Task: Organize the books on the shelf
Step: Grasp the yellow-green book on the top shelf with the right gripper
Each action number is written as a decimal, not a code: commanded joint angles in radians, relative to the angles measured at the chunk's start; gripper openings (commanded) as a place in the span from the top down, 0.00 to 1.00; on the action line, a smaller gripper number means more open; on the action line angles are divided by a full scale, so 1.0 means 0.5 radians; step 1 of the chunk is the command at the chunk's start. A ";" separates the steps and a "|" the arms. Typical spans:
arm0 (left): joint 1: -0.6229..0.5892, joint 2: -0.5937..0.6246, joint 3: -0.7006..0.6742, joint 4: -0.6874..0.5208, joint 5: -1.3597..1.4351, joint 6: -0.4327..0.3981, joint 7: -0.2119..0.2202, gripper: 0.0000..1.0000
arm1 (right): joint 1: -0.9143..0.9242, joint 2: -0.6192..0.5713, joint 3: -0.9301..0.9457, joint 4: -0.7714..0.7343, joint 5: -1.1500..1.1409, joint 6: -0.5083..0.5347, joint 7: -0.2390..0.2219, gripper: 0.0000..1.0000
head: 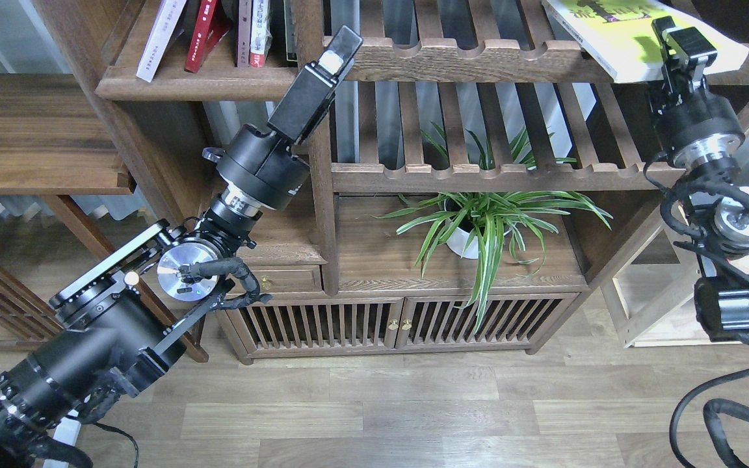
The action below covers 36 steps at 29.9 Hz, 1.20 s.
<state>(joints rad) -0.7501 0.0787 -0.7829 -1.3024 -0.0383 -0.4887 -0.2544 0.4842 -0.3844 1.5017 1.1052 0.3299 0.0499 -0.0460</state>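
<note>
The yellow-green book (615,29) lies flat on the top slatted rack at the upper right, its near corner past the rail. My right gripper (681,44) reaches up from below and is shut on that near corner, one finger on the cover. My left gripper (337,51) points up beside the bookcase's centre post, right of the shelf (199,84). It holds nothing, and its fingers cannot be told apart. The dark red and plain white books are on the upper-left shelf.
Several thin red- and white-spined volumes (205,32) lean on the shelf. A second slatted rack (478,175) lies below the top one. A potted spider plant (478,227) stands on the drawer-topped lower board. A cabinet with slatted doors (400,325) stands on the wooden floor.
</note>
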 commanded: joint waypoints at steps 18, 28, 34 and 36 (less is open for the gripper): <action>0.003 0.017 -0.008 -0.028 0.000 0.000 -0.001 0.01 | 0.004 0.029 0.003 0.011 0.211 0.237 0.006 0.95; 0.009 0.017 -0.008 -0.028 0.000 0.000 -0.004 0.01 | -0.066 0.032 -0.012 0.087 0.319 0.553 -0.003 0.97; 0.012 0.014 -0.008 -0.024 -0.003 0.000 -0.004 0.01 | -0.118 0.057 -0.058 0.155 0.325 0.802 -0.006 0.97; 0.034 0.002 -0.008 -0.024 -0.003 0.000 -0.007 0.01 | -0.140 0.060 -0.076 0.179 0.328 0.842 -0.006 0.97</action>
<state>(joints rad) -0.7435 0.0865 -0.7869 -1.3162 -0.0384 -0.4887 -0.2566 0.4295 -0.3570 1.4769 1.1781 0.4925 0.4376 -0.0490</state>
